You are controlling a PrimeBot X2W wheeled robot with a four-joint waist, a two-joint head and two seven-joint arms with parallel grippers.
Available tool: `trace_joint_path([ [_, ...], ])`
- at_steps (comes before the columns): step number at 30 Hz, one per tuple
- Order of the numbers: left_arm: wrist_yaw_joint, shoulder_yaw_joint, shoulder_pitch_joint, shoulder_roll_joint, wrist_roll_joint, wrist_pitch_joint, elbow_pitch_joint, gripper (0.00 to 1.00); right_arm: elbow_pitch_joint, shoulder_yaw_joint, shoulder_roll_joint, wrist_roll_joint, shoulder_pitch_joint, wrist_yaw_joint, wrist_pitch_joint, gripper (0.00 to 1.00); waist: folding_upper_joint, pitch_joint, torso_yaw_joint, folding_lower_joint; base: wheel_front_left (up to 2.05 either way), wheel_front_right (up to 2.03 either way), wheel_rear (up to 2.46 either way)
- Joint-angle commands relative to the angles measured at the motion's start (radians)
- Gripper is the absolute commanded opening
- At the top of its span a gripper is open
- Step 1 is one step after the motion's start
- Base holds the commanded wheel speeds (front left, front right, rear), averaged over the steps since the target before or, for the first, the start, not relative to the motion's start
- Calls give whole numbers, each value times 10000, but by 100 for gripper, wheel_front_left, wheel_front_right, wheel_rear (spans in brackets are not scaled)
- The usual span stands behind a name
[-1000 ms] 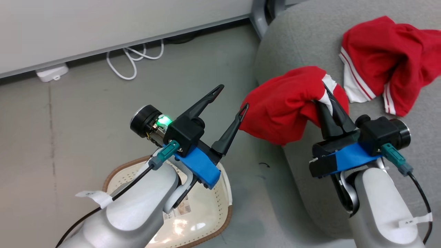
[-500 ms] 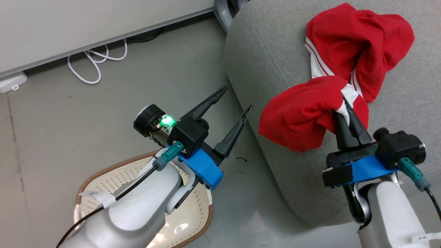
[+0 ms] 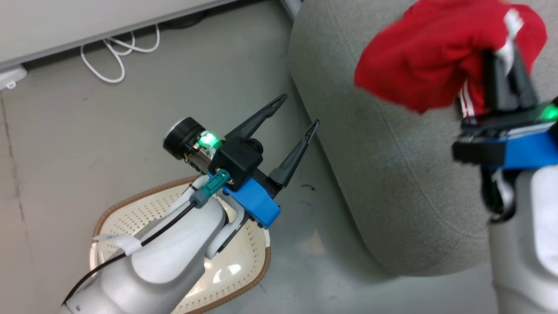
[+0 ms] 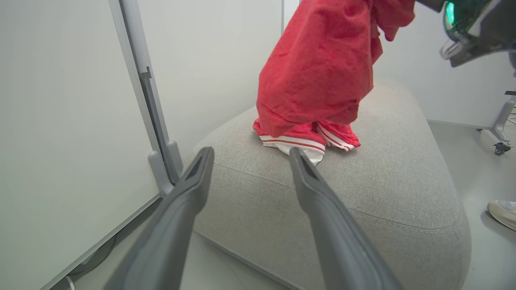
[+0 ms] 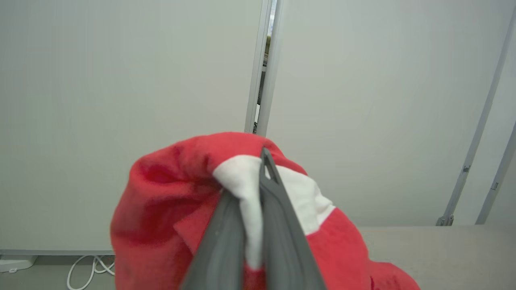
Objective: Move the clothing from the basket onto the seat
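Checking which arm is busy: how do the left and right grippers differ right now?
The left gripper has its jaws wide open and empty; the right gripper has its jaws shut on a red garment. The left gripper is off the edge of the seat, near the basket; the right gripper is up over the seat. Both have long dark fingers.

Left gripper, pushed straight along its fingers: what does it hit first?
The left gripper would probably meet the seat at its near edge first, just short of the clothing lying on it; depth is unclear.
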Motion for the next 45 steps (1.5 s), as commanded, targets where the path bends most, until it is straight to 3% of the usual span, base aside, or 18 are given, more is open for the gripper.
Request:
trace_joint_path([
  [1, 39, 4, -188, 67, 53, 24, -60, 100, -91, -166, -202, -9, -473, 2, -35, 0, -1, 334, 88, 0, 0, 0, 0],
  [13, 18, -76, -1003, 397, 429, 394, -525, 100, 9, -2392, -1975, 136, -3838, 2, -34, 0, -1, 2237, 374, 0, 0, 0, 0],
  [18, 58, -54, -1188, 541, 511, 446, -654, 100, 744, -2979, -2743, 200, -4345, 2, -34, 0, -1, 2652, 371, 0, 0, 0, 0],
  [22, 91, -85, -1286, 655, 564, 492, -773, 100, 2160, -3528, -3411, 381, -4466, 2, -34, 0, -1, 3000, 404, 0, 0, 0, 0],
  [27, 118, -142, -1289, 722, 599, 527, -852, 100, 3423, -3672, -3466, 270, -4261, 2, -32, 0, -1, 3148, 448, 0, 0, 0, 0],
  [34, 120, -213, -1325, 745, 572, 512, -908, 100, 5319, -3736, -3053, 232, -4050, 2, -34, 0, -1, 3197, 526, 0, 0, 0, 0],
  [42, 163, -219, -1358, 791, 513, 439, -892, 100, 6428, -3619, -2773, 172, -3898, 2, -34, 0, -1, 3122, 577, 0, 0, 0, 0],
  [43, 174, -229, -1328, 798, 500, 441, -877, 100, 6452, -3610, -2750, 149, -3895, 2, -34, 37, -1, 3089, 571, 0, 0, 0, 0],
  [44, 185, -238, -1282, 797, 486, 425, -856, 100, 6351, -3585, -2703, 157, -3892, 3, -34, 100, -1, 3035, 565, 0, 0, 0, 0],
  [45, 198, -249, -1238, 779, 466, 402, -832, 100, 6197, -3545, -2689, 114, -3844, 2, -34, 100, -1, 2972, 566, 0, 0, 0, 0],
])
